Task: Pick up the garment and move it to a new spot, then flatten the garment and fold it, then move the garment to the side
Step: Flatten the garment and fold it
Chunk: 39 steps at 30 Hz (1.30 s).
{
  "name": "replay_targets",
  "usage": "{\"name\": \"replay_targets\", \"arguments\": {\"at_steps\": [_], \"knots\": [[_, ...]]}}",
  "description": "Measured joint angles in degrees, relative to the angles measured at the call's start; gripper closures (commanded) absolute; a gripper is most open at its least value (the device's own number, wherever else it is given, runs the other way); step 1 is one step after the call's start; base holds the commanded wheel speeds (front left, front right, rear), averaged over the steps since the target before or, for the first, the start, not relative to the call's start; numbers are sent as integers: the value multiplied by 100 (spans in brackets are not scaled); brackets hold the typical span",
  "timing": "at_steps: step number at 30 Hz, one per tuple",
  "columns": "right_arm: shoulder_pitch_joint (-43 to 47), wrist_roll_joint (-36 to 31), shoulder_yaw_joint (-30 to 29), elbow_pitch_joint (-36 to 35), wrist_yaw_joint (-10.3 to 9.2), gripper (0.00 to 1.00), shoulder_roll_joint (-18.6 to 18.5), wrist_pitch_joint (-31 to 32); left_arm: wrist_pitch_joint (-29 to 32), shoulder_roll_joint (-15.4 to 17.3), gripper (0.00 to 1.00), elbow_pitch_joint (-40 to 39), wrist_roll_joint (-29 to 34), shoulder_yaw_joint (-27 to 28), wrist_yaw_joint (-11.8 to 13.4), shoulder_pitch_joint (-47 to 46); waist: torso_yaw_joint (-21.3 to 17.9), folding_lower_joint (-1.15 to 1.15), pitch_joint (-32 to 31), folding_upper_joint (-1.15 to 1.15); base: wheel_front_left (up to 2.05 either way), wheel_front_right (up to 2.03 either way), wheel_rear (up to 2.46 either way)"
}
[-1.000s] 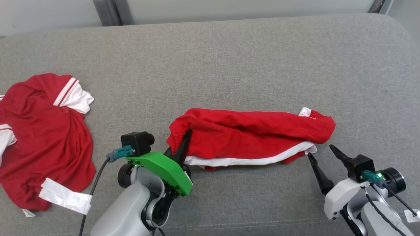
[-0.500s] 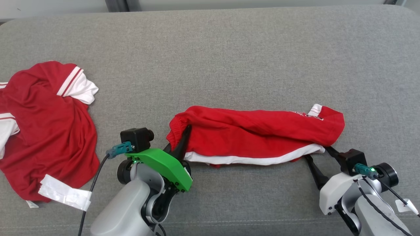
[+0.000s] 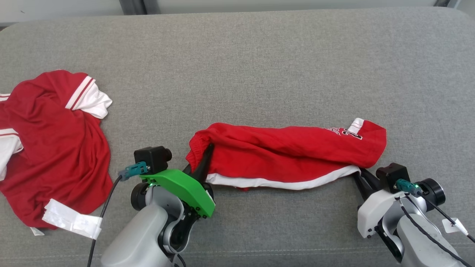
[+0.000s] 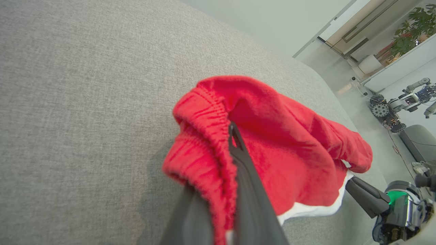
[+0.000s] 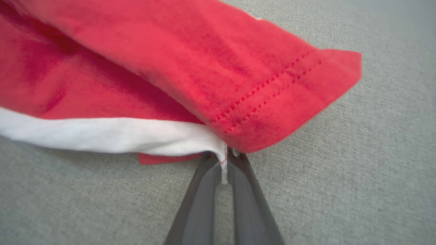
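Red shorts with white trim [image 3: 285, 155] lie stretched sideways across the grey sofa cushion [image 3: 259, 74]. My left gripper [image 3: 206, 157] is shut on the elastic waistband [image 4: 207, 136] at the shorts' left end, with one finger [image 4: 245, 183] over the fabric. My right gripper [image 3: 362, 174] is shut on the white hem corner [image 5: 218, 149] at the right end, its fingers [image 5: 201, 200] pinching the cloth. A printed number [image 3: 347, 132] shows near the right leg opening.
A second red and white garment [image 3: 52, 148] lies crumpled at the left of the cushion, with a white label strip [image 3: 72, 222] on its lower edge. Another robot [image 4: 405, 102] stands on the floor far off in the left wrist view.
My right gripper moved in from open beside the shorts and shut on the hem corner. The right end of the shorts shifted slightly right. The camera tilted a little.
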Motion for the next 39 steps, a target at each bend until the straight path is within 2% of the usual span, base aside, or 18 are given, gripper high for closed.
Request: {"name": "replay_targets", "arguments": {"at_steps": [1, 2, 3, 4, 5, 12, 22, 28, 39], "knots": [[-2, 0, 15, 21, 0, 100, 0, -32, -1, -1, 100, 16, -4, 8, 0, 0, -6, 0, -8, 0, 0, 0, 0], [-4, 1, 38, 48, 0, 100, 3, -41, -19, -3, 81, 46, -19, 30, 0, 1, -13, 0, -19, 0, 0, 0, 0], [-5, 1, 63, 80, 1, 100, 11, -45, -45, -3, 55, 84, -45, 56, 0, 1, -22, 0, -36, 0, 0, 0, 0], [-5, 3, 74, 103, 1, 100, 21, -46, -49, -3, 4, 112, -62, 77, 0, 2, -33, 0, -54, 0, 0, 0, 0], [-5, 8, 84, 118, 1, 100, 25, -46, -49, -4, 0, 133, -85, 94, -1, 6, -44, 0, -75, 0, 0, 0, 0], [2, 132, 99, 203, 3, 100, 27, -90, 138, -47, 0, 208, -565, 175, -83, 269, -122, 0, -214, 0, 0, 0, 0], [37, 204, 103, 286, 51, 100, 31, -97, 446, -44, 0, 247, -801, 147, -154, 410, -126, 0, -316, 0, 0, 0, 0], [40, 246, 125, 305, 52, 100, 31, -98, 699, 83, 0, 151, -921, 142, -248, 505, -97, 0, -329, 0, 0, 0, 0], [123, 302, 132, 359, 52, 100, 19, -140, 801, 394, 0, -165, -1177, 382, -253, 631, 39, 0, -333, 0, 0, 0, 0]]}}
